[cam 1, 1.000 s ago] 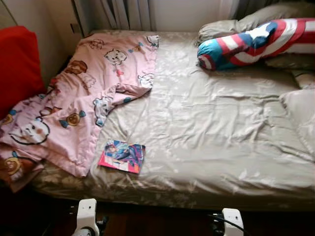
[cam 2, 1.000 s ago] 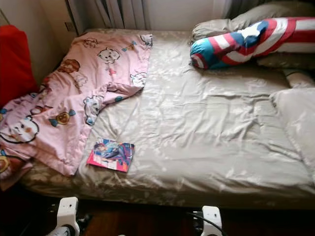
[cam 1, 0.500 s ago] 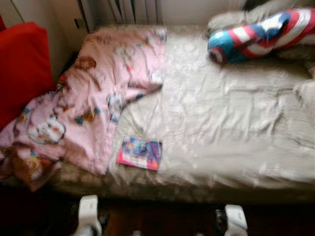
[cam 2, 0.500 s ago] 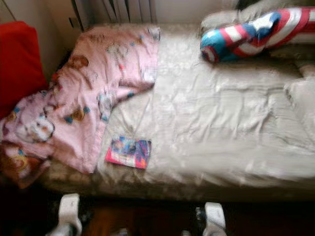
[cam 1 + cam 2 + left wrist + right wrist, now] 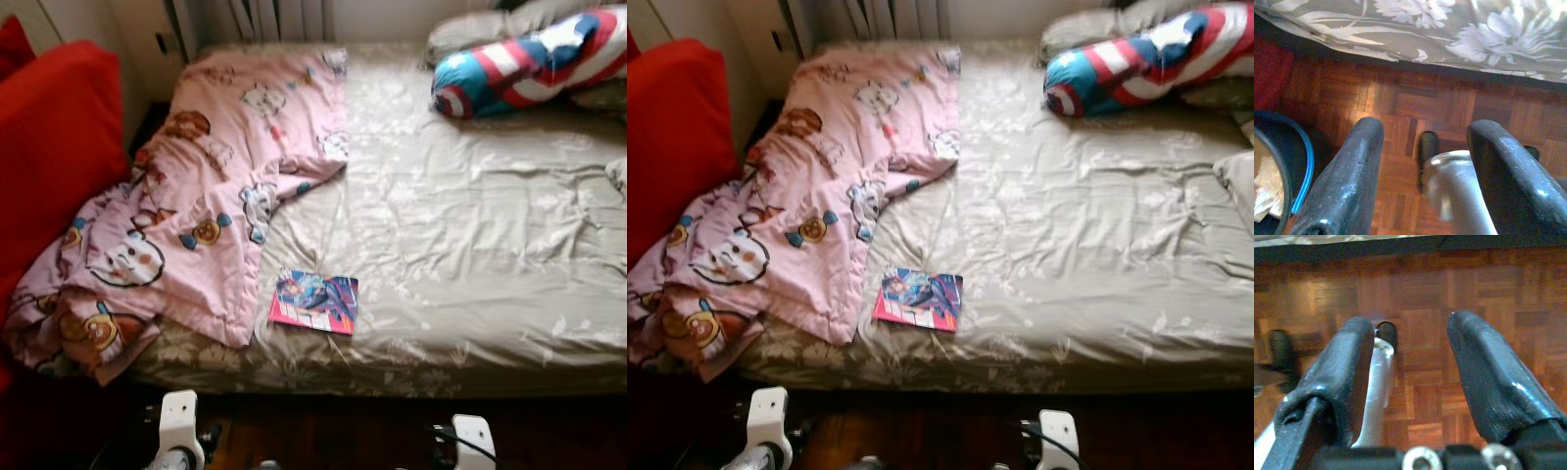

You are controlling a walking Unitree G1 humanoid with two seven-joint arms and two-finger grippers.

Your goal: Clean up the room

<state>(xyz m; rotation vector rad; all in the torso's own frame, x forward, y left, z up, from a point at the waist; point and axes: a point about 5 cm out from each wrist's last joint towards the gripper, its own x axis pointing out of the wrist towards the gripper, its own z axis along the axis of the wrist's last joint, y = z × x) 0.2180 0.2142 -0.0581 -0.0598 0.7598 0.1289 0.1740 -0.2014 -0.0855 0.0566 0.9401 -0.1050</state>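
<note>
A colourful book (image 5: 315,303) lies flat near the front edge of the bed (image 5: 470,245), just right of a crumpled pink cartoon-print blanket (image 5: 206,196) that drapes over the bed's left side. A red, white and blue bolster pillow (image 5: 524,61) rests at the far right. Both arms hang low in front of the bed. My left gripper (image 5: 1422,132) is open over the wooden floor, nothing between its fingers. My right gripper (image 5: 1410,330) is open too, also over bare parquet.
A red cushion or chair (image 5: 49,166) stands against the bed's left side. Grey pillows (image 5: 490,24) sit behind the bolster. A dark bin with a blue rim (image 5: 1283,161) is on the floor near the left gripper. Curtains (image 5: 265,15) hang behind the bed.
The whole view has shifted: the bed, book and blanket now sit further right in frame, and more of the red cushion shows. The camera moved; the objects kept their places.
</note>
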